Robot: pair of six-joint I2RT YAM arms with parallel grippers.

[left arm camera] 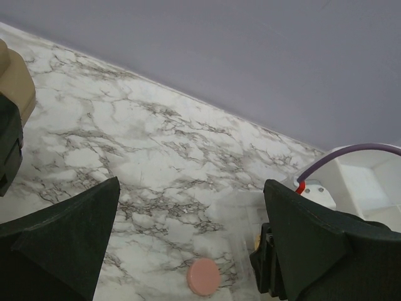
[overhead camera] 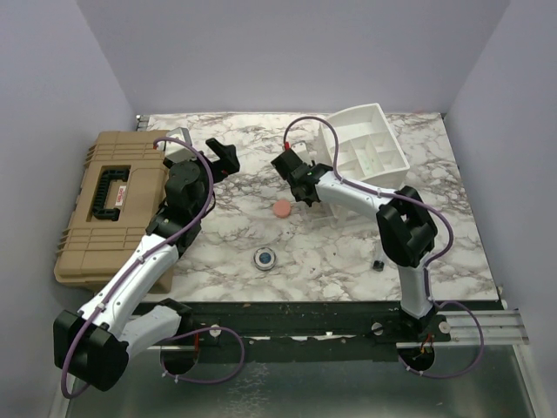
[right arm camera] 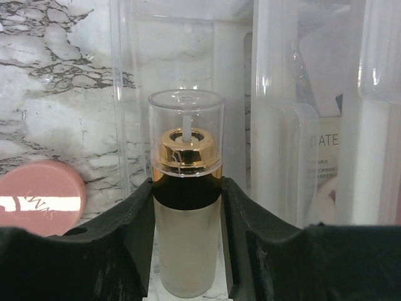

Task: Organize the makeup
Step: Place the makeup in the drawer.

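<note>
At 9 o'clock by the tan case [overhead camera: 87,252], our left claw [overhead camera: 224,153] hangs released. Near centre lie the pink puff [overhead camera: 281,210] and, toward 6 o'clock, the blue compact [overhead camera: 264,258]. Our right claw [overhead camera: 289,165] grasps 1 frosted bottle [right arm camera: 187,251] upright; the white organizer [overhead camera: 352,115] sits at 1 o'clock.

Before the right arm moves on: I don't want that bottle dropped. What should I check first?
1. Right gripper shut on the gold-collared bottle: ok.
2. Bottle upright, clear cap on: ok.
3. Clear organizer slot behind it free: cannot tell.
4. Left gripper open, away from the bottle: ok.
5. Pink puff put away: not ok, it lies on the marble table.
</note>
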